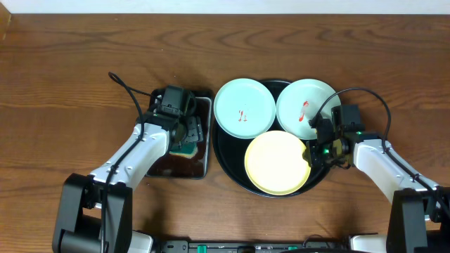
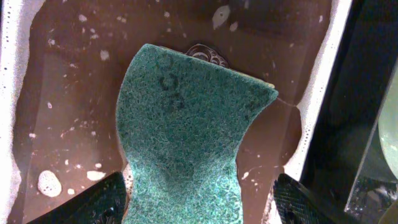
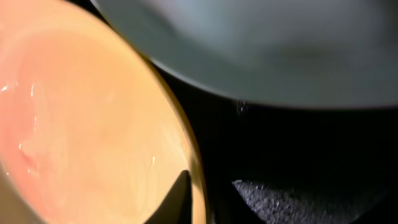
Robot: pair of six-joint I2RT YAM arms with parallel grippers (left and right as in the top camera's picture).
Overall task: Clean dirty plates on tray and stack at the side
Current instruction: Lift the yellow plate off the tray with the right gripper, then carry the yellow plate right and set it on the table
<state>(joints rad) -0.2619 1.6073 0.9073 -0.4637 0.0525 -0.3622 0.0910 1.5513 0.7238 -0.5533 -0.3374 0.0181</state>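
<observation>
Three plates lie in the round black tray. Two are mint-blue: the left one and the right one, each with a red smear at its centre. The pale yellow plate lies at the front. My right gripper is at the yellow plate's right edge. In the right wrist view the gripper is shut on the yellow plate's rim, one finger inside and the other outside it. My left gripper stands open astride the teal sponge.
The sponge lies in brown liquid in a small rectangular tray left of the black tray; its pale rim shows in the left wrist view. The yellow plate's far side overhangs the right mint plate. Bare wooden table surrounds both trays.
</observation>
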